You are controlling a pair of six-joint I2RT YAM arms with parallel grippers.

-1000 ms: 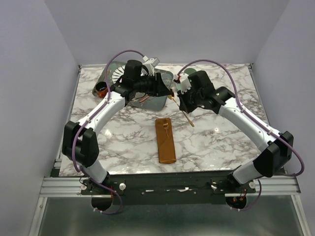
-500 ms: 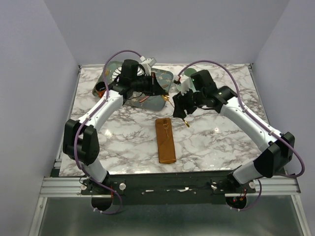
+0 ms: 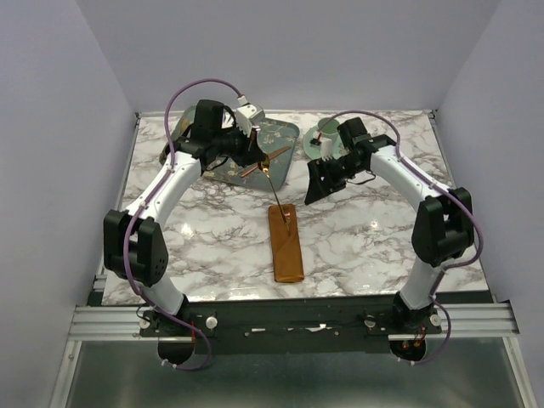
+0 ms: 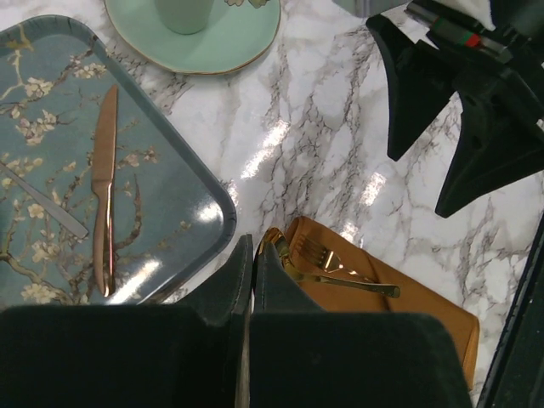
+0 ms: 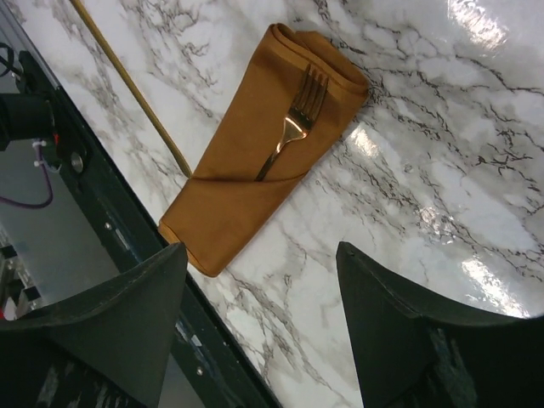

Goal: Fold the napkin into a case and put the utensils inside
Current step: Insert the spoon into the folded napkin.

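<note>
Since a second earlier, the slim copper-gold metal utensil [image 5: 127,93] had been passed across. The right jaws, then clamped on it, were now spread wide and lowered a little, while the left jaws had been closed on it. It was held slanting above the far end of the long narrow rust-orange cloth case [image 3: 286,246]. That case lay near the middle of the white marbled surface [image 3: 365,246], its length running away from the bases. A copper-gold fork [image 5: 293,119] was already tucked into it, with the tines showing at the far end. A copper knife-like piece [image 4: 104,178] was left on the patterned green tray [image 4: 170,195], just beyond the case.

The step in hand was judged to be sliding the held utensil into the pocket beside the fork. This would be done best if the tip were lowered to the far end and the handle brought in line with the case. The piece could then be eased under the fold without the cloth being dragged or the fork pushed out.

Open room was seen right of the case and toward the near edge. The tray rim stood close at the far left, and the right jaws hung near on the far right.
</note>
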